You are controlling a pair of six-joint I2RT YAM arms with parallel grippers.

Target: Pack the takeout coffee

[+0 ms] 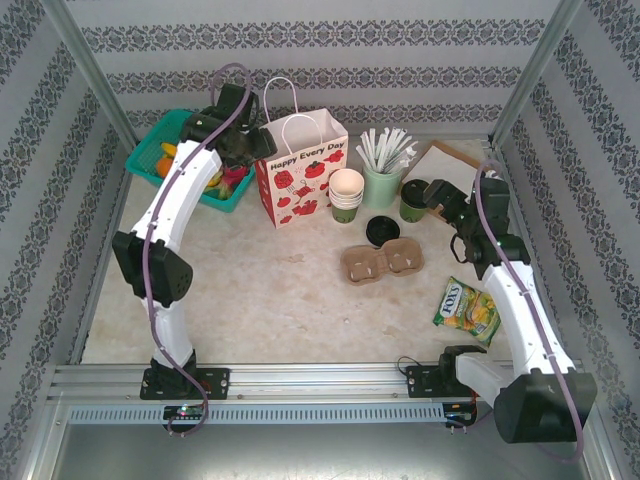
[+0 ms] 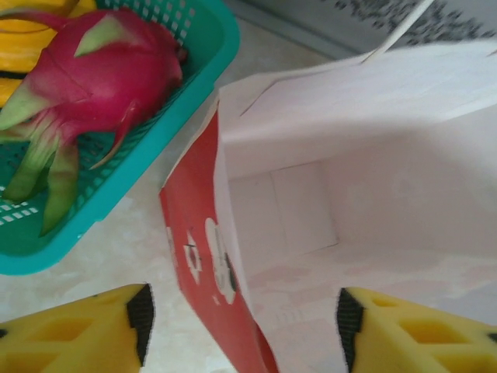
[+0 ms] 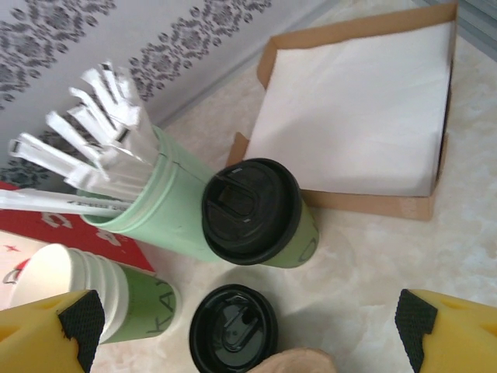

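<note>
Carrier tray (image 3: 299, 362) cropped in right wrist view.

Dark green cup (image 1: 413, 208), brown carrier (image 1: 382, 262)

Table (image 1: 250, 290) holds bag (image 1: 300, 175), basket (image 1: 148, 143), lidded cup (image 1: 413, 200), carrier tray (image 1: 382, 262) (brown pulp).
</note>
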